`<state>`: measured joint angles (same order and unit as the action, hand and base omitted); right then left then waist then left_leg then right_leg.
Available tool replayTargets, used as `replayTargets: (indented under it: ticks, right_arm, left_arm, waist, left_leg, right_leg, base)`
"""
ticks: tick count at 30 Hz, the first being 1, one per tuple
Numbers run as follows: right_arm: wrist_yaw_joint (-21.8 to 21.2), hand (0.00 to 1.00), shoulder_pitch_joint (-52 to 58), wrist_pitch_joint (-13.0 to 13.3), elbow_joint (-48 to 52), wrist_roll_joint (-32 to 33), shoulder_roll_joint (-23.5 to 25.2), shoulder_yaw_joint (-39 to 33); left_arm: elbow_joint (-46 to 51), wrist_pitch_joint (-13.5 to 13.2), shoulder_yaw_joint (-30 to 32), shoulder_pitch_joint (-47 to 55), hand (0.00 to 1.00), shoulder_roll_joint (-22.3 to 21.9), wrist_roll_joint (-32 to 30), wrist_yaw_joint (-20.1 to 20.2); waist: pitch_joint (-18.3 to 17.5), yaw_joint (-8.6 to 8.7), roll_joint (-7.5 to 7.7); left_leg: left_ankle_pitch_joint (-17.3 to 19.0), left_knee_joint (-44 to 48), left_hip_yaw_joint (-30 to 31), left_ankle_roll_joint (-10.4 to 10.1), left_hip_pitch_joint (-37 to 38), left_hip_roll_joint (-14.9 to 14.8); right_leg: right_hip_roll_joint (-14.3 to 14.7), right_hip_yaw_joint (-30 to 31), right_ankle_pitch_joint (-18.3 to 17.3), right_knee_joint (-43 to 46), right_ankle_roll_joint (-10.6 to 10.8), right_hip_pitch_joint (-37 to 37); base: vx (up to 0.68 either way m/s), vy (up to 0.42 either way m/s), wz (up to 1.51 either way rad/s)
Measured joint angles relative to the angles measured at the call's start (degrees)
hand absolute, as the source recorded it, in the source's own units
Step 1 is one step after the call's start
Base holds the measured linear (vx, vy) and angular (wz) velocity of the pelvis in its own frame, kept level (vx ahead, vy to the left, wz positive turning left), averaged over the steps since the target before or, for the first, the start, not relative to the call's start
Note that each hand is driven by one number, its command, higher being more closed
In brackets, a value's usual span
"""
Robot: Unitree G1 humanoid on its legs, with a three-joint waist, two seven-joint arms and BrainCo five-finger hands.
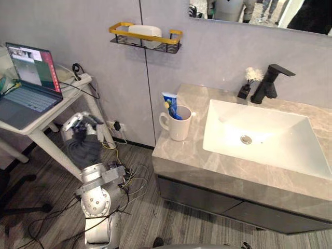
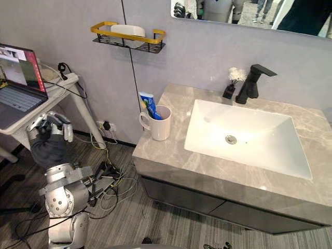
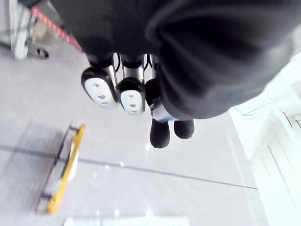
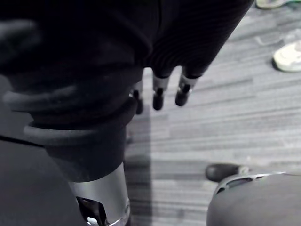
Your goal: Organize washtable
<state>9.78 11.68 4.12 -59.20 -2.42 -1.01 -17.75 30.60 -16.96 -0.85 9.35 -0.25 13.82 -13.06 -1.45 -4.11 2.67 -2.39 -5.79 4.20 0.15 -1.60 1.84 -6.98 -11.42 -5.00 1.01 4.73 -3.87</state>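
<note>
1. Grey marble bench against the wall carries a white sink, with a black faucet at its rear.
2. White mug stands on the bench's left end, just beside the sink, with a toothpaste tube upright inside.
3. Left hand is raised left of the bench, well apart from the mug. Its fingers are relaxed and hold nothing.
4. Right hand hangs over the floor, fingers straight and empty.

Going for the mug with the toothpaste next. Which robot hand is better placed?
Probably left. The left robot hand is raised off the left end of the counter, where the mug stands. The right robot hand hangs low, fingers pointing at the floor.
</note>
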Motion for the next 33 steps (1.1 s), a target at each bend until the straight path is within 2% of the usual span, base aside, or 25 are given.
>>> replayTargets:
  ticks: [2,3,5,6,7,9,11,14,17,21,22,23,30,33]
  right_arm:
    - [-0.1,0.0,0.1,-0.2,-0.1,-0.3,0.0,0.0]
    - [-0.4,0.0,0.3,-0.3,-0.1,-0.5,0.0,0.0]
    - [-1.4,0.0,0.6,-0.5,-0.2,-0.7,-0.1,0.0]
    - [-1.6,0.0,0.6,-0.5,-0.2,-0.8,-0.2,0.0]
    - [-2.5,0.0,0.8,-0.7,-0.4,-2.5,-0.6,0.0]
    - [-2.6,0.0,1.3,-0.7,-1.0,-2.8,-0.7,0.0]
    - [-3.3,0.0,1.3,-1.1,-2.1,-3.3,-1.3,0.0]
    - [-4.0,0.0,1.2,-1.7,-2.5,-4.5,-1.7,0.1]
    - [-4.8,0.0,0.7,-1.8,-2.5,-4.9,-1.9,0.9]
    - [-5.1,0.0,-0.4,-1.8,-2.6,-4.8,-2.6,3.6]
    - [-5.1,0.0,-0.6,-1.8,-2.5,-4.6,-2.8,4.4]
    - [-5.1,0.0,-1.1,-1.8,-2.5,-4.3,-2.9,5.6]
    - [-6.4,0.0,-2.2,-0.5,-1.4,-3.6,-3.5,9.6]
    - [-7.4,0.0,-2.2,-0.5,0.4,-3.7,-3.9,11.1]
  left_arm:
    - [0.1,0.8,-3.2,0.2,1.0,1.2,5.5,3.9]
    - [0.1,2.0,-5.5,0.8,1.0,2.5,10.7,7.2]
    - [-0.4,3.9,-8.4,0.8,1.0,4.5,16.8,10.8]
    - [-0.8,4.4,-9.2,0.8,1.0,5.2,17.9,11.6]
    - [-2.0,6.8,-10.5,0.8,1.0,6.7,21.8,13.8]
    - [-3.8,8.1,-11.8,0.7,1.0,8.5,23.6,14.5]
    - [-7.5,9.9,-13.4,0.0,1.0,12.1,25.6,16.0]
    - [-12.9,11.6,-15.0,-2.0,1.0,15.9,27.2,16.6]
    - [-16.4,12.3,-15.9,-3.4,1.0,18.9,28.3,16.7]
    - [-23.1,13.0,-16.9,-7.9,1.0,23.0,30.7,16.7]
    - [-24.1,13.0,-16.8,-8.6,1.0,23.3,30.6,16.6]
    - [-25.4,13.0,-16.5,-9.5,1.0,23.6,30.3,16.5]
    - [-29.6,13.0,-12.5,-14.9,1.0,22.9,23.8,15.2]
    - [-30.9,13.0,-12.0,-17.1,1.0,23.1,23.6,15.1]
  waist:
    - [0.0,0.03,0.05]
    - [0.0,0.07,0.03]
    - [-0.1,0.07,0.11]
    - [-0.2,0.06,0.11]
    - [-0.2,0.18,0.03]
    - [-0.4,0.24,-0.09]
    - [-0.4,0.3,-0.17]
    - [-0.3,0.75,-0.15]
    - [-0.3,1.83,-0.2]
    - [0.3,2.05,0.03]
    - [0.4,2.23,0.11]
    - [0.6,3.19,0.25]
    - [3.0,3.47,0.95]
    - [3.5,3.57,0.89]
  left_leg:
    - [0.0,0.0,-0.6,0.0,0.0,-0.2]
    - [0.0,0.0,-1.4,0.0,0.0,-0.4]
    - [0.0,0.0,-2.0,0.0,-0.3,-0.7]
    - [0.0,0.0,-2.2,0.0,-0.5,-0.8]
    - [-0.1,0.0,-2.6,0.0,-0.7,-1.0]
    - [-0.1,0.0,-2.7,-0.1,-0.7,-1.1]
    - [-0.9,0.0,-2.8,-0.4,-0.3,-1.2]
    - [-1.1,0.0,-2.9,-0.6,-0.3,-1.3]
    - [-1.1,0.0,-3.0,-0.6,-0.4,-1.3]
    - [-1.1,0.0,-4.1,-0.6,-0.8,-1.8]
    - [-1.0,0.0,-4.1,-0.6,-0.9,-1.8]
    - [-1.0,0.0,-4.1,-0.6,-1.2,-1.9]
    - [-0.9,0.3,-5.5,-0.8,-2.8,-2.0]
    - [-0.9,0.3,-5.8,-0.8,-3.0,-1.8]
  right_leg:
    - [0.1,0.5,0.0,0.0,0.0,0.2]
    - [0.2,0.6,0.0,0.0,-0.1,0.4]
    - [0.4,0.8,-0.2,0.0,-0.3,0.9]
    - [0.4,0.9,-0.2,0.0,-0.3,1.2]
    - [0.6,0.9,-0.2,0.0,-0.3,1.4]
    - [0.7,1.1,-0.2,-0.1,-0.4,1.4]
    - [0.9,1.1,-0.2,-0.3,-0.4,1.4]
    - [1.0,1.1,-0.2,-0.8,-0.4,1.3]
    - [1.1,1.2,-0.2,-1.2,-0.4,1.6]
    - [1.5,2.2,0.2,-1.9,-0.7,2.2]
    - [1.6,2.2,0.3,-2.2,-0.7,2.2]
    - [1.7,2.2,0.5,-2.6,-0.8,2.4]
    - [1.9,3.7,1.4,-3.7,-0.8,4.1]
    - [1.9,3.9,1.7,-4.3,-0.7,4.1]
  base:
    - [-0.04,-0.018,-0.13]
    - [-0.03,-0.021,-0.11]
    - [-0.03,-0.021,-0.1]
    - [-0.02,-0.033,-0.06]
    - [-0.01,-0.032,-0.04]
    - [0.01,-0.007,-0.02]
    - [0.05,-0.016,-0.02]
    - [0.01,-0.005,-0.01]
    - [-0.01,-0.005,-0.02]
    - [-0.01,-0.016,-0.13]
    - [-0.01,-0.018,-0.06]
    - [0.0,0.0,0.0]
    - [0.03,-0.006,-0.1]
    - [0.02,-0.003,-0.05]
